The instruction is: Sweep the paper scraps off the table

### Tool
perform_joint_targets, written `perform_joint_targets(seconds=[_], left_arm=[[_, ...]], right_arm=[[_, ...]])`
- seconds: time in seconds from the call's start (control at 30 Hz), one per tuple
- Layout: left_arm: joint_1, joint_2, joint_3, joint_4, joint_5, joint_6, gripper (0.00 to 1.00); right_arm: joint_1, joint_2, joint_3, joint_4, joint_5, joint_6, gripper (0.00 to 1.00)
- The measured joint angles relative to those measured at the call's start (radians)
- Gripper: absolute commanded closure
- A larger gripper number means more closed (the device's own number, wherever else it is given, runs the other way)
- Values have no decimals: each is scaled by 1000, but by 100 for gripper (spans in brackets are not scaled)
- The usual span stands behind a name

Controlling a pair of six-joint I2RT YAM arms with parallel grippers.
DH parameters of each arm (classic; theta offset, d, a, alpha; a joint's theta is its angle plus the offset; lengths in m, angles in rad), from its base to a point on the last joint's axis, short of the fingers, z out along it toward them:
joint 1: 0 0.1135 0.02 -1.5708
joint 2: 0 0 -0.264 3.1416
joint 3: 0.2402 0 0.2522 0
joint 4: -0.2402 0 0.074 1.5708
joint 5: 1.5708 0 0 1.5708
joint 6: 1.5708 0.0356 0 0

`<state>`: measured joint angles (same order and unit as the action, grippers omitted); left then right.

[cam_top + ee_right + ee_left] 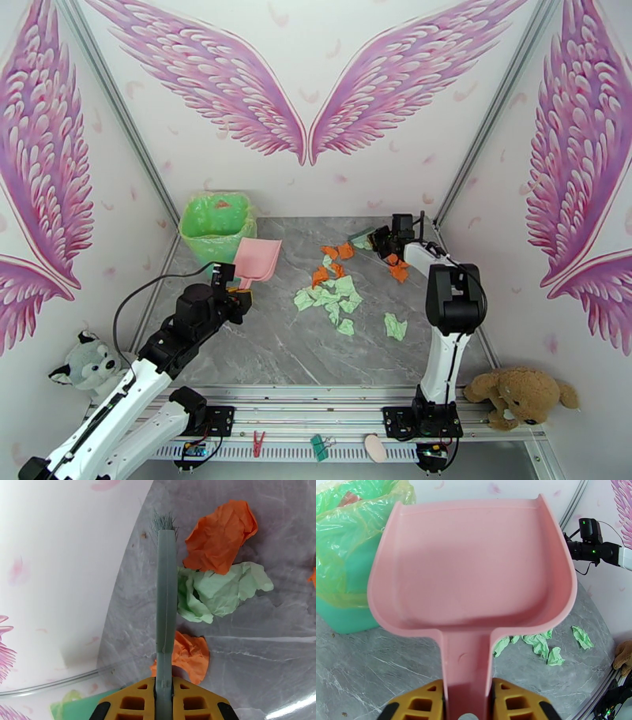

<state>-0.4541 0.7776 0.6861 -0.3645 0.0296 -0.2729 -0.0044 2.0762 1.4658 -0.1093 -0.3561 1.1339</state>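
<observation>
My left gripper (240, 295) is shut on the handle of a pink dustpan (257, 260), held above the table (261, 347) beside the bin; in the left wrist view the dustpan (474, 570) is bare inside, its handle between the yellow fingers (418, 703). At the back right, my right gripper (382, 240) is shut on a grey-green hand brush (166, 598), bristles toward the wall. Paper scraps lie mid-table: orange ones (340, 251) and a mint green cluster (332, 296). Right beside the brush lie an orange scrap (221, 535), a green one (221, 590) and another orange one (191, 653).
A green bin (215, 225) lined with a plastic bag stands at the back left corner. A husky plush (87, 365) and a brown bear plush (521, 393) sit off the table's front corners. Clips (320, 446) lie on the front rail. Walls close in three sides.
</observation>
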Motion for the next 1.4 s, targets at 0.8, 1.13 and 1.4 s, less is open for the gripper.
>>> perform_joint_targets(seconds=[0.8, 1.13, 1.4], left_arm=[[5, 51, 0, 14, 5, 5, 100], [5, 52, -21, 36, 11, 4, 100], [5, 52, -40, 42, 15, 4, 100]], right_arm=[[-1, -690, -459, -170, -105, -150, 100], [1, -645, -32, -705, 432, -740, 100], [57, -425, -9, -860, 838, -918, 100]])
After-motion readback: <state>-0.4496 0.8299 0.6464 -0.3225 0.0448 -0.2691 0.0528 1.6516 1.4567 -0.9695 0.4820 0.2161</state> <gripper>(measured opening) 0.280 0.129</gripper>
